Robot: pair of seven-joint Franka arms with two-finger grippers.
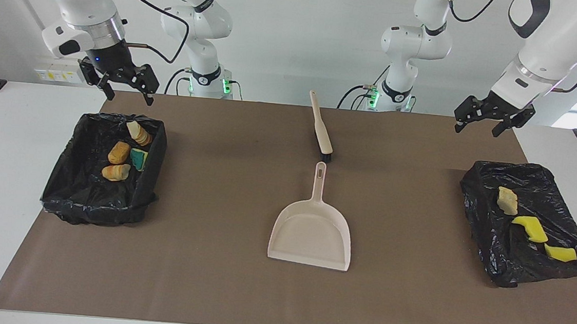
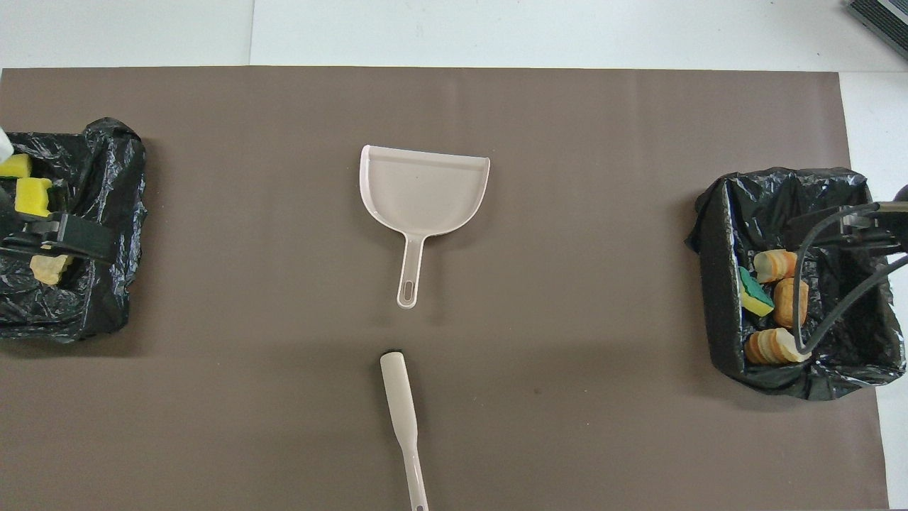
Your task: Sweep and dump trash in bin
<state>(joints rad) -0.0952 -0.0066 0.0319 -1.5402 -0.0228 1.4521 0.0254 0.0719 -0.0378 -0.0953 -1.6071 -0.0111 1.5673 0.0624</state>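
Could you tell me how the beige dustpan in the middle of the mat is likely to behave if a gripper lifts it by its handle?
The dustpan looks like thin moulded plastic, so probably stiff and light. Its pan is much wider than its slim handle, so it may droop or swing pan-down in a narrow grip. Lying flat on the brown mat, it should slide rather than tip if pushed.

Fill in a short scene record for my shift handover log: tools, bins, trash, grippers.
dustpan: dustpan lies empty mid-mat, handle toward the robots
brush: brush lies nearer the robots, in line with the dustpan handle
bins: two black-lined bins, one at each end of the table
trash: seven pieces, four in the right arm's bin, three in the left's
left gripper: left gripper raised, jaws open, empty
right gripper: right gripper raised, jaws open, empty
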